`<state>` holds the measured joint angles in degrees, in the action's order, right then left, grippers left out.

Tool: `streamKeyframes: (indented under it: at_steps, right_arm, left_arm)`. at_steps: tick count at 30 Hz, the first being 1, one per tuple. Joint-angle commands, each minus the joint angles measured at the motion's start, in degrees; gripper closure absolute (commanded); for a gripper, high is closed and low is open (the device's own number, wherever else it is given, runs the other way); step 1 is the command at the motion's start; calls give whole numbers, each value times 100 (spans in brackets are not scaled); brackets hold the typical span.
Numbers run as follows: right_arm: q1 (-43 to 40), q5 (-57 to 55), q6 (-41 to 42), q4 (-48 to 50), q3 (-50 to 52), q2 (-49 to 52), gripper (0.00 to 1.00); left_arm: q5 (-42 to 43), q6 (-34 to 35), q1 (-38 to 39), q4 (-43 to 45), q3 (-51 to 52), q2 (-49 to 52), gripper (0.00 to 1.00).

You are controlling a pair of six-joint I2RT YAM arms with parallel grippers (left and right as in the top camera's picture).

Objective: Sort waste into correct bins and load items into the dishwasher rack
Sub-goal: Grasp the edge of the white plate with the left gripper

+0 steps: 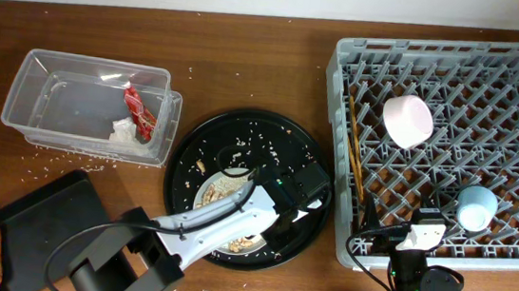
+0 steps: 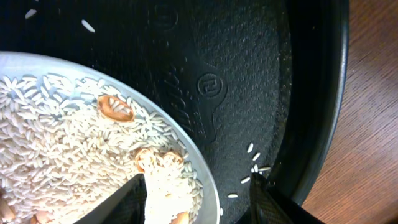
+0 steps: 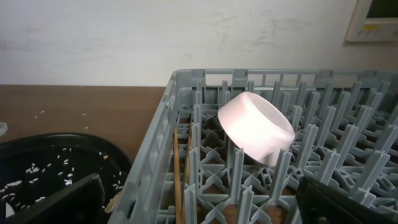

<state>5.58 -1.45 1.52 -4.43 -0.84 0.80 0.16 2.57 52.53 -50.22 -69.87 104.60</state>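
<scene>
Left wrist view showed the left tool released, fingers straddling the rim of the loaded plate directly beneath; plate grasp appeared in hand, next requiring closure on that rim.

We see a large round black tray resting on the brown wooden table, with a white wall beyond.

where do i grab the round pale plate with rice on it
Pinch the round pale plate by its thin rim, coming down from above, one finger inside over the beige rice and one outside over the round black tray. It lies flat and loaded, so only the edge offers a pinch.
</scene>
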Motion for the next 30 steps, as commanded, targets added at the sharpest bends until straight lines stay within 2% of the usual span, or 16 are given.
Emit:
streamKeyframes:
  at_steps: [1,7,9,11,18,22,24,30]
  right_arm:
    - [-42,13,63,-7,52,-44,2]
    - [-42,13,63,-7,52,-44,2]
    - [-42,13,63,-7,52,-44,2]
    - [-42,13,63,-7,52,-44,2]
    - [-42,13,63,-7,52,-44,2]
    - [-42,13,63,-7,52,-44,2]
    - [-42,13,63,-7,52,-44,2]
    - [-42,13,63,-7,52,-44,1]
  left_arm:
    - [17,-210,-13,-13,-13,271,52]
    - [26,-352,-13,-63,-13,525,76]
    - [9,-352,-13,-63,-13,525,91]
    - [-175,-354,-13,-63,-15,525,99]
    - [-1462,-345,-63,-63,-197,522,100]
    - [-1526,-103,-243,-203,-662,522,100]
    - [-1766,101,-358,-472,-1045,522,100]
    - [-2350,109,-525,-1541,-2105,520,100]
